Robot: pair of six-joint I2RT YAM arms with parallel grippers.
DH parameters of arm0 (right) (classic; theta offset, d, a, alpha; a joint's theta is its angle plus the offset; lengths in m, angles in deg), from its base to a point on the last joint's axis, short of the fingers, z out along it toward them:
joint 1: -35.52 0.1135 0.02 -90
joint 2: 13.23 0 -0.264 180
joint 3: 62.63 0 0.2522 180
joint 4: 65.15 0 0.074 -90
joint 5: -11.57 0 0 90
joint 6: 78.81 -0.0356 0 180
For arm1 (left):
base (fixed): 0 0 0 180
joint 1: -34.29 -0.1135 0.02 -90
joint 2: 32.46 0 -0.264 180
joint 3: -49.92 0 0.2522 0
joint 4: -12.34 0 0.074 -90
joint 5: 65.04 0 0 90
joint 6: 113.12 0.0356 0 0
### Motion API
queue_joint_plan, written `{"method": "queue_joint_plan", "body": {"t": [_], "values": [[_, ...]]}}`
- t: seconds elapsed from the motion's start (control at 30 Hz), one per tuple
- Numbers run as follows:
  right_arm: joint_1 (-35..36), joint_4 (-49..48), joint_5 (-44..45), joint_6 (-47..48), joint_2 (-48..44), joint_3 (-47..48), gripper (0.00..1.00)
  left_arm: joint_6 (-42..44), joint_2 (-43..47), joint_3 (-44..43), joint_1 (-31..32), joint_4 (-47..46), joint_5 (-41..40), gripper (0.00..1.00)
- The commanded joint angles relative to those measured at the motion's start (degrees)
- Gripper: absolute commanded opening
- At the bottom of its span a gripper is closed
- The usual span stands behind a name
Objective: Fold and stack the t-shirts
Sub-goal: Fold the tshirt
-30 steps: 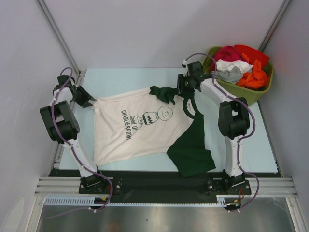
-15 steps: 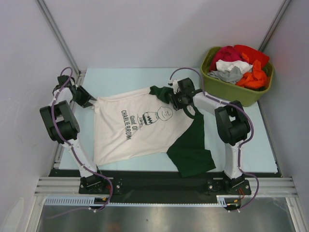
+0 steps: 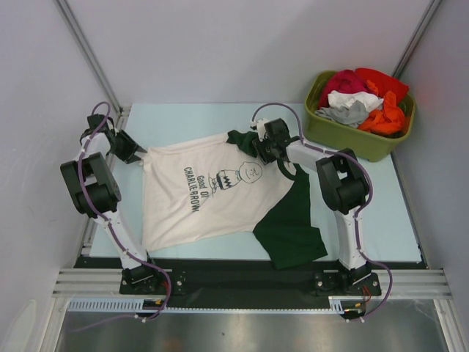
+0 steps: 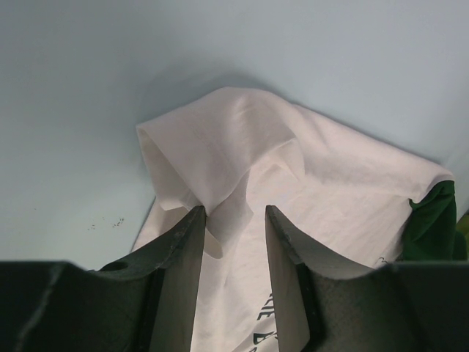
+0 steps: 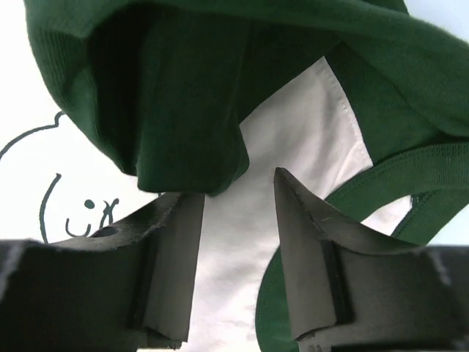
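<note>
**Both hands on the shirt's far edge, one at each end**

The shirt lies face up and mostly flat on the tabletop. Its long axis runs left to right: hem to the left, collar to the right, so the print reads sideways. That lie decides the coming move. The far long edge is the one both arms can reach, and each hand sits at one end of it.

The left hand is at the far hem corner, which is drawn out in a point toward it. In the left wrist view a cream fold fills the gap between its fingers, which stand moderately apart. I cannot tell whether they clamp the cloth or only straddle it.

The right hand is at the other end, by the collar, with the bunched far sleeve just to its left. In the right wrist view its jaws stand part open. The green fold's lower edge dips toward the tips and meets one finger, but white cloth shows between the fold and the other, so nothing is gripped yet.

The near sleeve lies spread toward the arm bases, with neither hand near it. The tub of other clothes stands well apart at the far right.

As I judge it, the task is early: this shirt is unfolded and nothing is stacked. The next move probably needs the right hand to close on the sleeve, then both hands to carry the far edge toward the near one, folding along the long axis. If the left hand's hold is loose, the hem end would lag and the fold would skew
</note>
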Motion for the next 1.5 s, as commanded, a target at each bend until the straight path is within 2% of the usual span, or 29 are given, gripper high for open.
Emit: {"method": "queue_joint_plan", "body": {"t": [0.0, 0.17, 0.27, 0.3, 0.37, 0.43, 0.47, 0.63, 0.77, 1.1, 1.23, 1.33, 1.47], "values": [[-0.1, -3.2, 1.2, 0.5, 1.0, 3.2, 0.47, 0.3, 1.8, -1.4, 0.1, -0.4, 1.2, 0.44], [0.2, -5.0, 1.2, -0.8, 1.5, 4.1, 0.41, 0.4, 1.7, -1.8, 0.1, -0.1, 1.2, 0.45], [0.3, -4.9, 0.9, -1.2, 1.9, 5.4, 0.33, 0.7, 1.5, -2.2, 0.1, 0.3, 1.2, 0.45], [0.3, -4.2, 0.9, -1.5, 2.2, 6.1, 0.26, 0.6, 1.4, -2.3, 0.1, 0.3, 1.2, 0.45], [0.3, -3.5, 0.9, -1.9, 2.8, 6.8, 0.20, 0.7, 1.1, -2.8, 0.1, 0.6, 1.3, 0.45], [0.3, -3.2, 1.0, -2.0, 2.9, 7.1, 0.09, 0.7, 1.1, -2.8, 0.1, 0.9, 1.0, 0.46], [0.3, -2.1, 1.2, -2.5, 3.0, 7.5, 0.00, 0.8, 1.0, -3.1, 0.1, 1.4, 0.4, 0.46], [-1.4, 2.3, 6.0, -6.3, 1.2, 9.2, 0.00, 2.7, 1.8, -3.8, 0.1, 2.8, -2.3, 0.54], [-3.3, 5.6, 6.1, -9.3, -2.1, 8.8, 0.00, 4.4, 1.9, -5.2, 0.1, 3.8, -3.9, 0.55], [-5.6, 8.5, 4.5, -11.2, -4.7, 11.2, 0.00, 4.5, -1.8, -10.7, 0.0, 5.2, -7.4, 0.46], [-5.9, 8.9, 3.8, -11.2, -4.2, 11.7, 0.00, 5.8, -4.0, -14.3, 0.0, 6.8, -9.1, 0.34], [-6.3, 8.9, 3.1, -11.9, -4.1, 11.4, 0.00, 6.0, -5.9, -16.4, 0.0, 9.5, -11.0, 0.36], [-7.5, 8.6, 1.8, -13.2, -3.9, 11.4, 0.00, 6.2, -5.7, -14.4, 0.0, 10.4, -13.0, 0.40]]}}
